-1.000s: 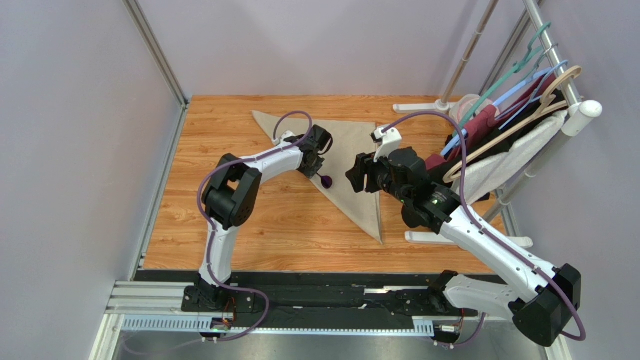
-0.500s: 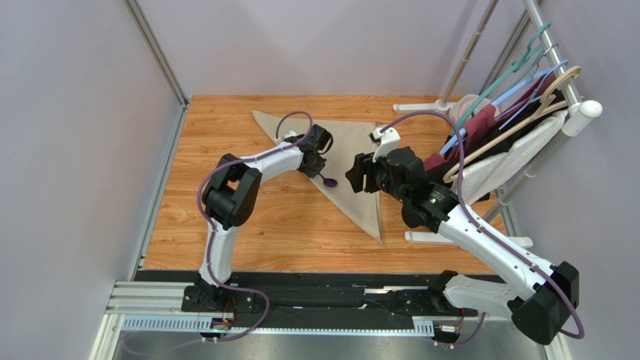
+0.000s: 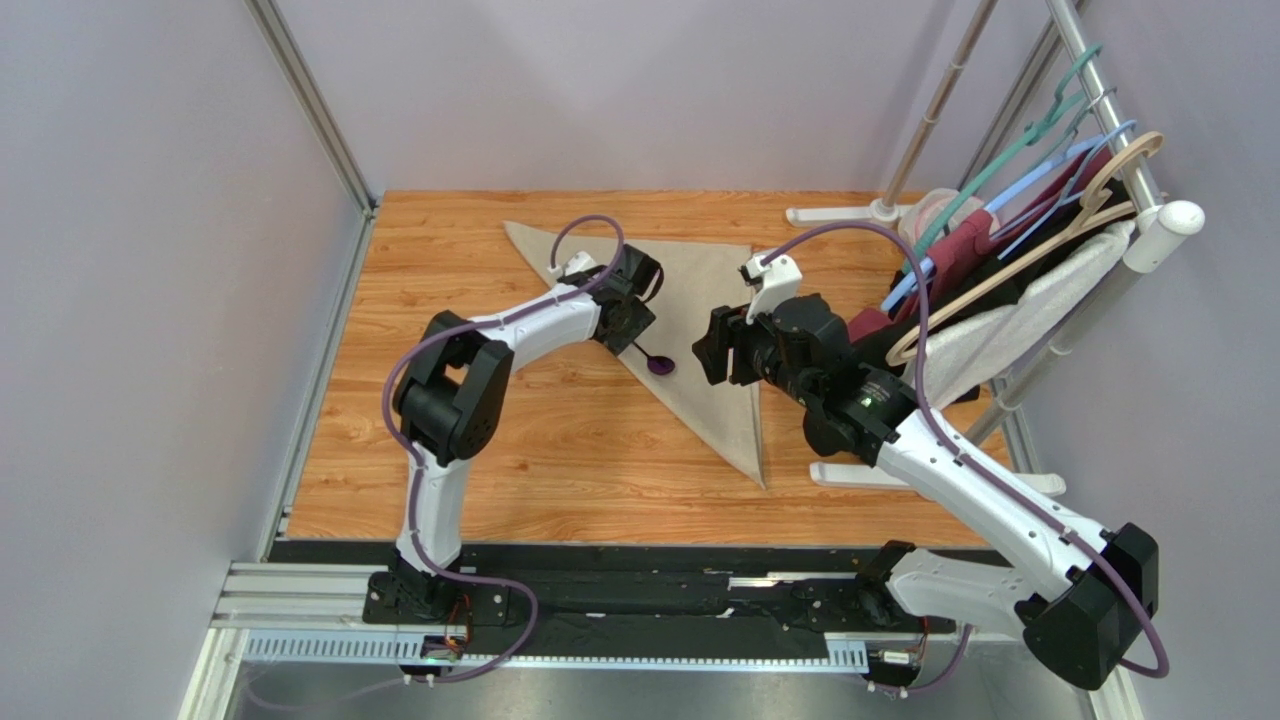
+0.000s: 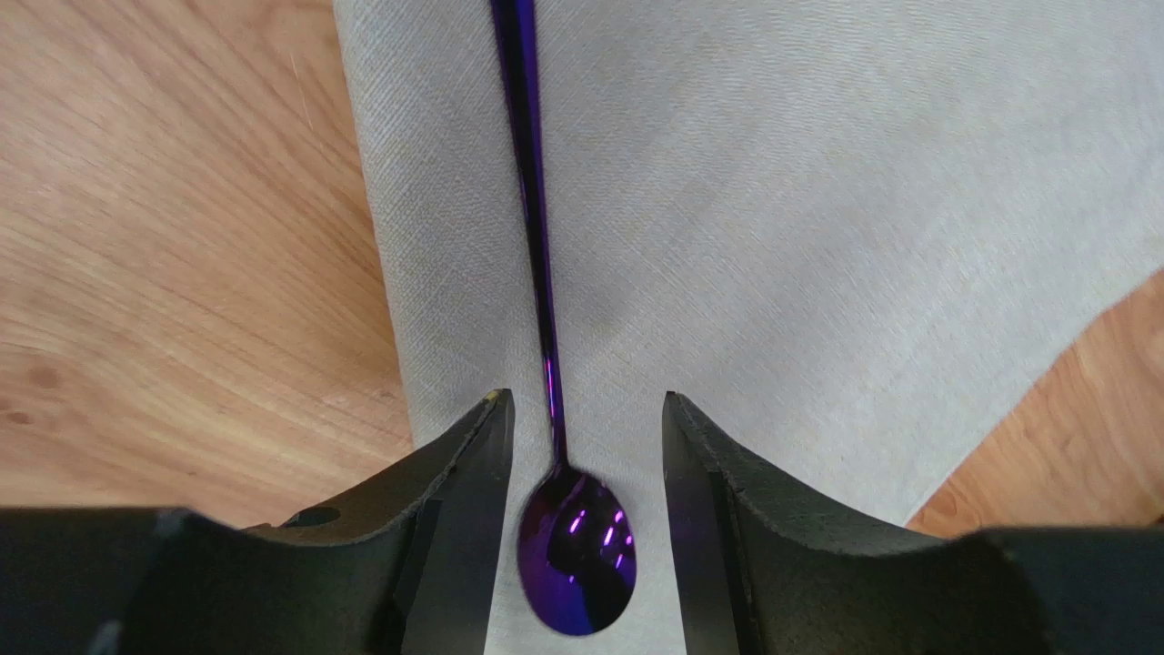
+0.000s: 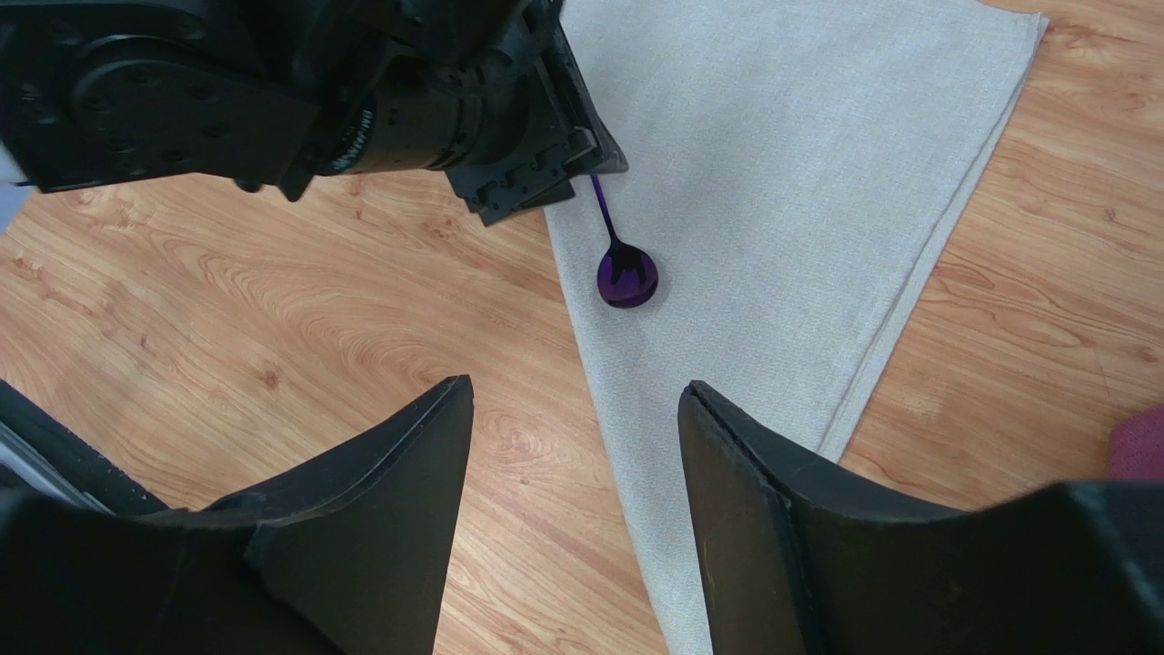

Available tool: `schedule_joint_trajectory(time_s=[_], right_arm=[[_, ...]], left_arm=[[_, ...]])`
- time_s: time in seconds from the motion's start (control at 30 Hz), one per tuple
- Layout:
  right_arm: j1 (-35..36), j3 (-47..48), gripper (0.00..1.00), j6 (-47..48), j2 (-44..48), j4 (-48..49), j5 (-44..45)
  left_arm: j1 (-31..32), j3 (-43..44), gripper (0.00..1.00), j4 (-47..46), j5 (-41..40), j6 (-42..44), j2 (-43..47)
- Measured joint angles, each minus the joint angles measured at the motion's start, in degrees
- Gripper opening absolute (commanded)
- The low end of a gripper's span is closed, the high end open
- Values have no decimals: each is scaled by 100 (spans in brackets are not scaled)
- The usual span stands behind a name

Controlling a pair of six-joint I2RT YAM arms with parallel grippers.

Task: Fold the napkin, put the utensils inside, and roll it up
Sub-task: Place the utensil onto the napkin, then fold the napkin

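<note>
While spoon (image 4: 574,562) lies on napkin (image 4: 820,246), left fingers (image 4: 451,546) parted astride it, right fingers (image 5: 765,546) spread.

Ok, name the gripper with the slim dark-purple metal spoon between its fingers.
The left gripper, open, flanking the spoon's bowl on the beige napkin; the right gripper hangs apart.

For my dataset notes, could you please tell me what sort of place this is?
Probably a robotics lab's enclosed test cell rather than a home: grey panel walls box in a wood-grain tabletop, the left arm and right arm are bolted to a metal rail, and a clothes rack stands alongside.
</note>
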State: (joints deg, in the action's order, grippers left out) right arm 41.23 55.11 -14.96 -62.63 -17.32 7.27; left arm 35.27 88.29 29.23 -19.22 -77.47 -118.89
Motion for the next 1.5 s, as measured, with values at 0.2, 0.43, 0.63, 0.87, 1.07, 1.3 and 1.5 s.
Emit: schedule_joint_trajectory(time_s=[0.2, 0.43, 0.63, 0.87, 1.07, 1.3, 1.5], right_arm=[[0, 0, 61, -70, 199, -98, -63], [0, -529, 59, -435, 140, -264, -107], [0, -914, 57, -896, -428, -901, 129], [0, -1029, 46, -1694, -507, -1637, 549], [-131, -1222, 38, -2155, -691, -1836, 610], [-199, -1403, 36, -2511, -815, -1893, 402], [-199, -1674, 31, -2732, -815, -1869, 212]], left_arm=[[-4, -555, 57, -599, -275, 1145, 1158], [-931, -1469, 68, -1252, 962, 3187, 3543], [-2087, -1963, 68, -920, 2100, 4485, 4656], [-1915, -2017, 67, 247, 3250, 5908, 4940], [-1941, -2118, 67, 459, 3248, 6470, 5101], [-1967, -2262, 67, 494, 2905, 6808, 5536], [-1967, -2332, 67, 588, 2721, 6911, 5593]])
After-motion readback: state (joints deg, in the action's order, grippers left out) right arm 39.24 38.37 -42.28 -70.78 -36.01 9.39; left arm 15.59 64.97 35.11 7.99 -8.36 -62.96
